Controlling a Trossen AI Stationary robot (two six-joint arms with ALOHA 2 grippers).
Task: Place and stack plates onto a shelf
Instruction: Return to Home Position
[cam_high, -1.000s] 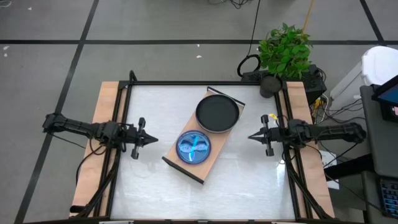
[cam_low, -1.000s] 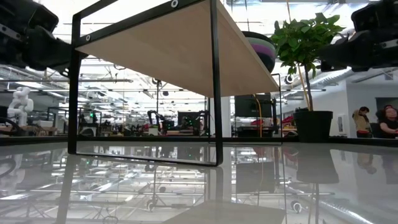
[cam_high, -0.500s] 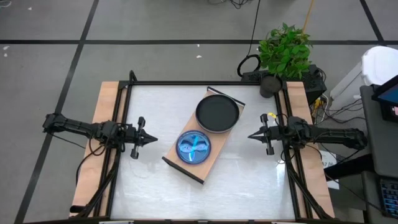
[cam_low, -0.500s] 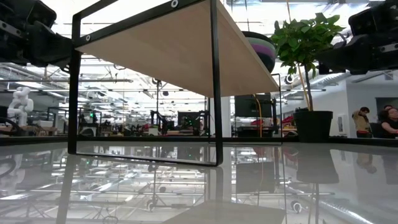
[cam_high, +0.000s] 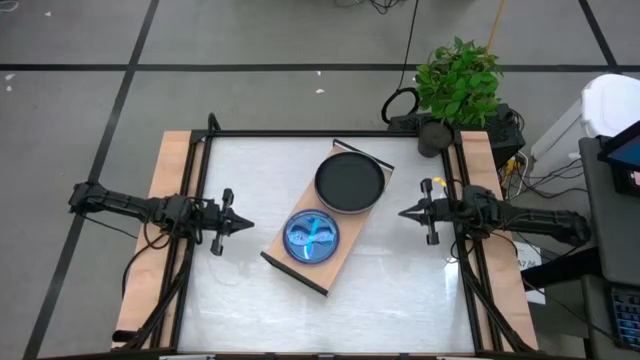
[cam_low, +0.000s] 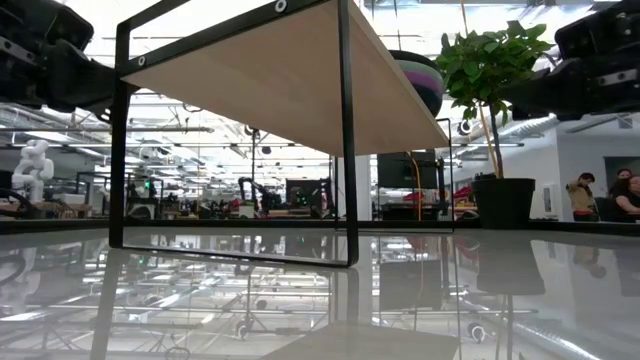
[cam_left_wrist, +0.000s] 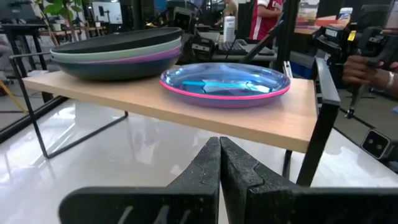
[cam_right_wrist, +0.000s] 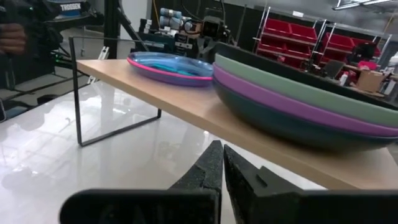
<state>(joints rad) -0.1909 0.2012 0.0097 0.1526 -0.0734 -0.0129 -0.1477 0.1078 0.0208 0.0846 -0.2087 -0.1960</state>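
Right gripper (cam_high: 402, 213) slightly nearer the plant (cam_high: 457, 80) than before, jaws together

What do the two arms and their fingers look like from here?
Both arms are slim, black and jointed, with black cables trailing behind. The left gripper and right gripper end in matte black tapered fingers with notched inner edges. A yellow tag sits by the right wrist.
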